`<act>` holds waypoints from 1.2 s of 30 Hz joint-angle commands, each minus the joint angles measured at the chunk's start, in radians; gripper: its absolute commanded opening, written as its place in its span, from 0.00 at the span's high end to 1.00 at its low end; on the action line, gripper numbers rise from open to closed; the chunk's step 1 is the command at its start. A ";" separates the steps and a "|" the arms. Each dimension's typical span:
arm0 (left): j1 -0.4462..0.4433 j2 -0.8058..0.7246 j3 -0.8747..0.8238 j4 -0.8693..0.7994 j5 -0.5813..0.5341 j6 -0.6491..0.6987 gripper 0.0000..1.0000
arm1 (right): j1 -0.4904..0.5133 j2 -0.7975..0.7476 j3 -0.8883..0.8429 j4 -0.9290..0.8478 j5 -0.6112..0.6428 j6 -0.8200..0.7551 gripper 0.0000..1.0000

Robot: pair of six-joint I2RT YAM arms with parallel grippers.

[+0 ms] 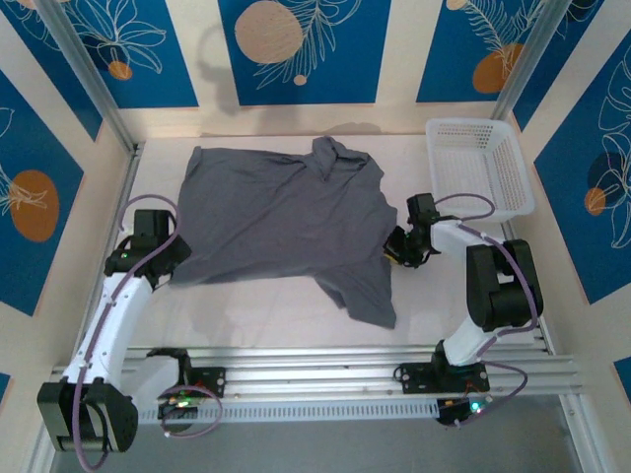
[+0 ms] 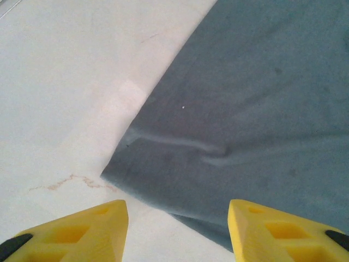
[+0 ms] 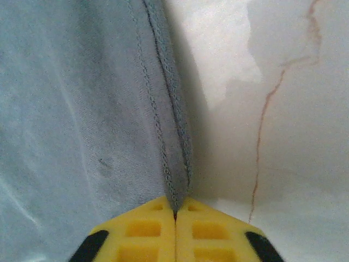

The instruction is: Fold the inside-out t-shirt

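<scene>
- Cream walls with blue leaf-print panels close in a white table [image 1: 276, 320], and a white mesh basket [image 1: 478, 168] sits at its far right corner.
- The t-shirt [image 1: 281, 222] lies spread mostly flat over the middle of the table. A bunched, collar-like part is at its far edge, and one flap trails toward the near right.
- It lies well apart from the basket, between the two arms, and its wider span runs left to right.
- The left gripper [image 1: 168, 261] is at the shirt's near-left corner.
- In the left wrist view, the left gripper [image 2: 175, 215] has its yellow fingers [image 2: 87, 234] spread wide and holds nothing. The grey corner [image 2: 117, 170] lies just ahead of the gap, with the cloth running off to the right.
- The right gripper [image 1: 396, 248] is at the shirt's right edge.
- In the right wrist view, the right gripper [image 3: 175, 212] has its fingertips pressed together, pinching the stitched hem [image 3: 163, 109]. The hem runs straight ahead, with fabric to its left and bare table to its right.
- The relation that matters is that the right arm has the cloth and the left does not. The corner lies ahead of and slightly left of the left gripper's open gap.
- My reading is that the left arm needs to go forward and down to bracket that corner, so both sides can be lifted together. If only one side is pulled, the shirt would likely drag and bunch up.
</scene>
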 commanded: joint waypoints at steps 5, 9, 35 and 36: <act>0.014 0.008 -0.035 -0.220 0.029 -0.074 0.49 | -0.026 -0.239 -0.062 -0.112 0.081 0.070 1.00; 0.074 -0.080 -0.138 -0.214 0.135 -0.127 0.47 | -0.044 -0.453 -0.192 -0.093 0.113 0.150 1.00; 0.188 0.082 -0.376 0.278 0.240 -0.257 0.51 | -0.030 -0.564 -0.247 -0.089 0.078 0.144 1.00; 0.192 0.091 -0.378 0.288 0.236 -0.257 0.53 | -0.031 -0.567 -0.244 -0.093 0.079 0.141 1.00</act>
